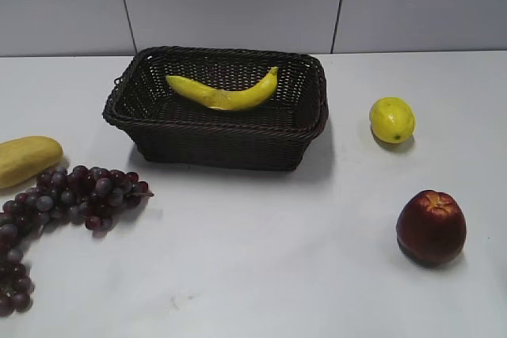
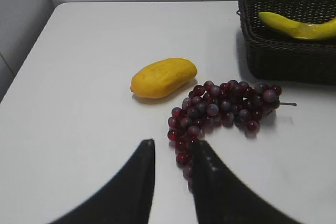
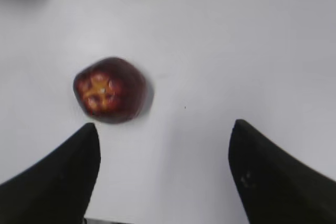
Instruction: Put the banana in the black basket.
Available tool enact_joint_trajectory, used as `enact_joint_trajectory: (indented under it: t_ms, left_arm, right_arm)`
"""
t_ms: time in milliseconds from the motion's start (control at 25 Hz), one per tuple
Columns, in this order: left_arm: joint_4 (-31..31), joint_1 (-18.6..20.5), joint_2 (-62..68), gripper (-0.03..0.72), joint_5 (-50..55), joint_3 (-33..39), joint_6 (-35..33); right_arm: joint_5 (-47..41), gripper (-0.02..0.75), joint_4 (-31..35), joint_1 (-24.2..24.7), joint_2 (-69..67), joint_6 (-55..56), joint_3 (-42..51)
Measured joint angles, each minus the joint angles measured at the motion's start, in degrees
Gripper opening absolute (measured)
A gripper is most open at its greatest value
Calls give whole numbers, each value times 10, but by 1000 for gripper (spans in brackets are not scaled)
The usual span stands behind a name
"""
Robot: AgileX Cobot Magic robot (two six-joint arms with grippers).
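Observation:
The banana (image 1: pixel 223 93) lies inside the black basket (image 1: pixel 214 142) at the back middle of the table. In the left wrist view the banana (image 2: pixel 296 25) shows in the basket (image 2: pixel 286 61) at the top right. My left gripper (image 2: pixel 172 148) hangs above the table near the grapes, its fingers a narrow gap apart and empty. My right gripper (image 3: pixel 164 129) is open wide and empty above the table, just in front of the red apple. Neither gripper shows in the exterior view.
A bunch of dark grapes (image 1: pixel 71 199) and a pale yellow oblong fruit (image 1: pixel 25 160) lie at the left. A lemon (image 1: pixel 391 119) and a red apple (image 1: pixel 431 227) sit at the right. The apple (image 3: pixel 109 89) shows in the right wrist view.

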State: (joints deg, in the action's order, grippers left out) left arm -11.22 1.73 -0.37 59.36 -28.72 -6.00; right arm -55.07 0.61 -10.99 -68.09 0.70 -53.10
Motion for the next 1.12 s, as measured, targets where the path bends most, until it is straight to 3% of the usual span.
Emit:
enact_joint_trajectory:
  t_ms: [600, 1120]
  left_arm:
    - [0, 0, 0, 237, 0, 0, 0]
    - [0, 0, 0, 237, 0, 0, 0]
  right_arm:
    - [-54, 574, 0, 0, 375, 18, 227]
    - [-43, 573, -2, 0, 590, 16, 240]
